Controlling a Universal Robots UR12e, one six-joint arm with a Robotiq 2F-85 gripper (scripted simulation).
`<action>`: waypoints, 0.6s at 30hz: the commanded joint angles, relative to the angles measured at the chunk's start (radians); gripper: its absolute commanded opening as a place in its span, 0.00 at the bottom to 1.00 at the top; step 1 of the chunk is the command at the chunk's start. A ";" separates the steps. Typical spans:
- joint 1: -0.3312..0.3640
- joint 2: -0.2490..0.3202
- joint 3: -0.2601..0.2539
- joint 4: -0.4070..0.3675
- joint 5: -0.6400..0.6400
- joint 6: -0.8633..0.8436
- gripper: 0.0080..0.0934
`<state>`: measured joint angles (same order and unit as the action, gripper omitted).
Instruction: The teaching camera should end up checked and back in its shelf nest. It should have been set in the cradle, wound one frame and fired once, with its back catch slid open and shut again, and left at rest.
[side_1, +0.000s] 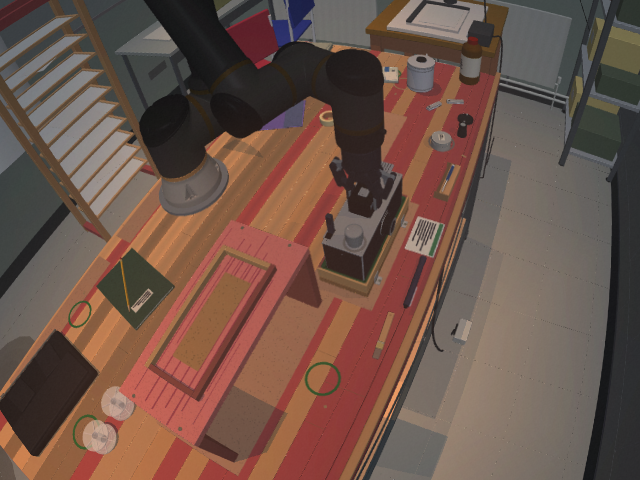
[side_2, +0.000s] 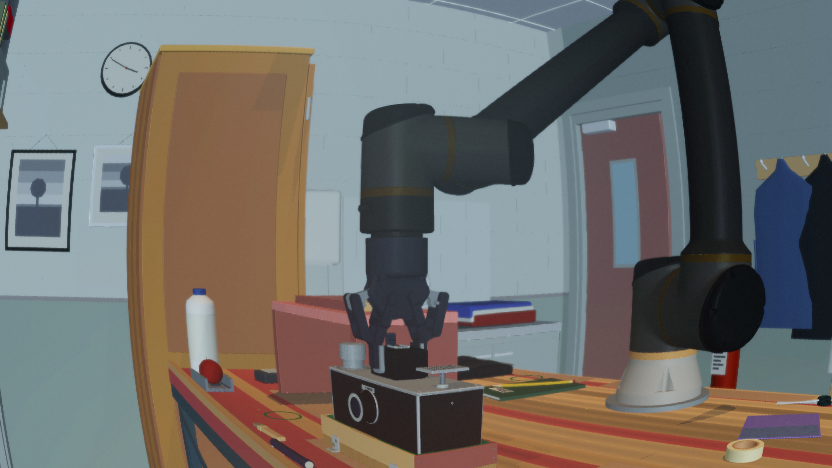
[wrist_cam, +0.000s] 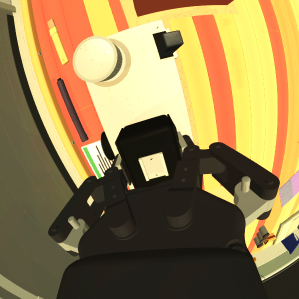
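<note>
The black viewfinder hump (wrist_cam: 149, 152) on top of the teaching camera (side_1: 362, 235) is clamped in my gripper (side_2: 397, 347), which stands straight down over it. The camera is a dark box with a pale top plate. It sits upright in the wooden cradle (side_1: 362, 274) near the bench's right edge. A round winding knob (wrist_cam: 97, 60) and a small dark lever (wrist_cam: 167, 43) rise from the top plate beyond the hump. A flat button on a stalk (side_2: 442, 371) stands on the other side. The lens ring (side_2: 361, 407) faces the bench edge.
The pink shelf with its sunken nest (side_1: 217, 315) slopes beside the cradle, empty. A striped card (side_1: 425, 236), a dark rod (side_1: 414, 281) and a small wooden stick (side_1: 383, 335) lie along the bench edge. A green notebook (side_1: 135, 288) lies to the left.
</note>
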<state>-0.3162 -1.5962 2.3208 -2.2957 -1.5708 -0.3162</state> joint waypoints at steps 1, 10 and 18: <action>0.000 0.000 0.000 0.000 0.000 0.000 0.08; 0.000 0.000 0.000 0.000 0.000 0.000 0.29; 0.000 0.000 0.000 0.000 0.000 0.000 0.47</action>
<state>-0.3162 -1.5962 2.3208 -2.2957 -1.5708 -0.3162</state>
